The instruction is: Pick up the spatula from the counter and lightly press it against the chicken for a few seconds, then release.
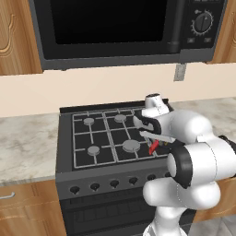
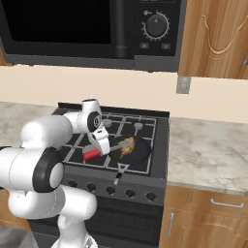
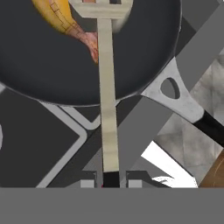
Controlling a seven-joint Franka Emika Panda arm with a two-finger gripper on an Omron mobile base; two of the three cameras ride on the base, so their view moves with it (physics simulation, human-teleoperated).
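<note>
The gripper (image 3: pixel 110 183) is clamped on the spatula (image 3: pixel 107 113) handle. It holds the long shaft out over the pan (image 3: pixel 39 65) rim so the blade meets the chicken (image 3: pixel 65 19) inside the pan, seemingly for the press.
</note>
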